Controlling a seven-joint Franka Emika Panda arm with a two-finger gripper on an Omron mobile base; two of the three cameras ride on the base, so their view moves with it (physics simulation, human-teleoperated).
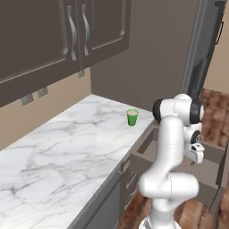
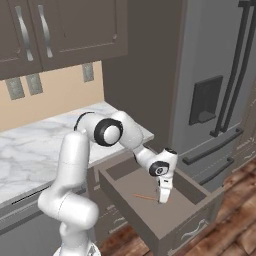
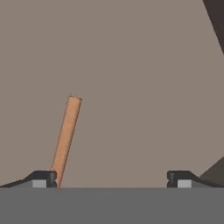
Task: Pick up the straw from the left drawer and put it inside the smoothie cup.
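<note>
Kitchen corner with a marble counter (image 1: pixel 67 143), dark cabinets and a fridge (image 2: pixel 215 95) off to the side. The left drawer (image 2: pixel 192 187) was pulled out and the gripper (image 2: pixel 164 199) hung low inside it, jaws spread wide, nothing held. The straw (image 3: pixel 65 138) lay flat on the drawer floor, right by one fingertip rather than centered. So it looked like the reach-for-the-straw step; I'd guess it needed a sideways nudge before closing. The smoothie cup (image 1: pixel 132 117) sat on the counter edge, well apart.

Both base views see the left drawer (image 2: pixel 150 205) from the same side; hand view looks closely down onto its floor.
</note>
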